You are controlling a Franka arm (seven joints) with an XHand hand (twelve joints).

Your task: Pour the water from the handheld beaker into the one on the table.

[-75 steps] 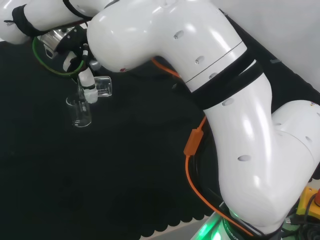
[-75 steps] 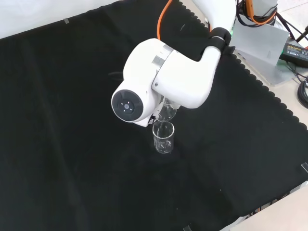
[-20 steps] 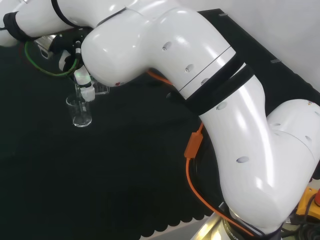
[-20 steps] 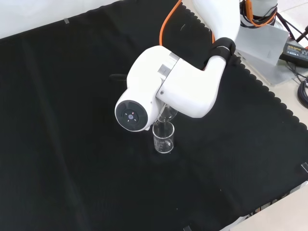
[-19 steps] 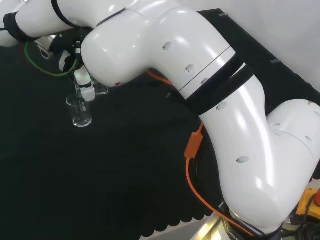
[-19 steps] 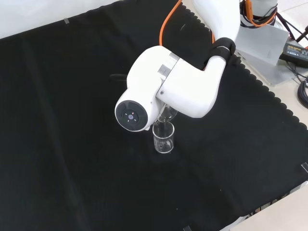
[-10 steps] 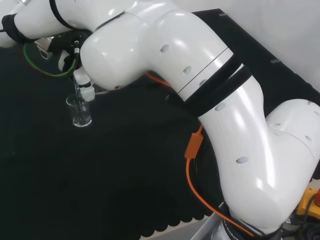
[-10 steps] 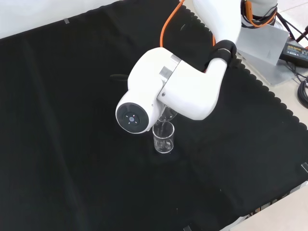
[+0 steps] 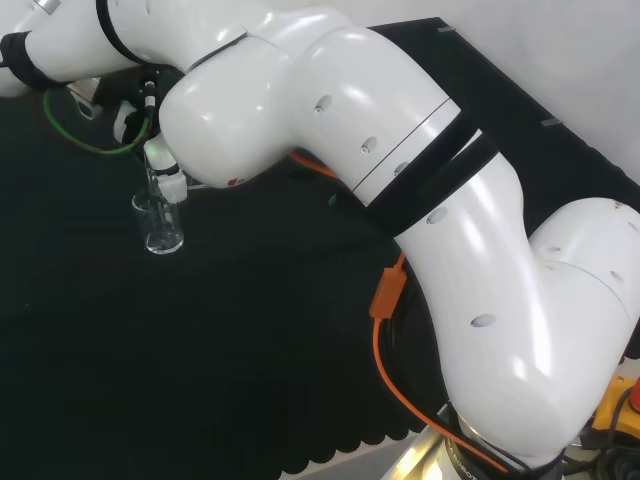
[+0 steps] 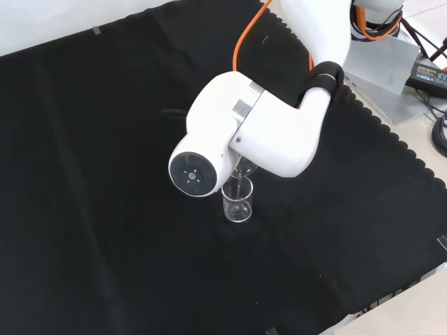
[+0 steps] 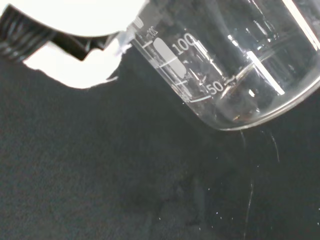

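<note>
My hand [image 9: 160,165] hangs over the far left of the black cloth [image 9: 230,330] in the head view, mostly tucked behind my own big white links [image 9: 300,110]. A white finger [image 9: 165,182] reaches down just above the glass beaker [image 9: 161,222] that stands upright on the cloth. Whether my fingers are curled or straight I cannot tell from here.

In the wrist view a white fingertip [image 11: 75,72] lies against the wall of the handheld beaker [image 11: 235,65], a clear glass one with printed graduations, tilted well over, with a little water [image 11: 250,95] pooled against its lower side.

From the front, the standing beaker [image 10: 237,201] sits near the middle of the cloth, just right of and a little lower than the round grey cap [image 10: 190,177] of my link. The tipped rim of the held beaker [image 10: 242,167] peeks out directly above its mouth.
</note>
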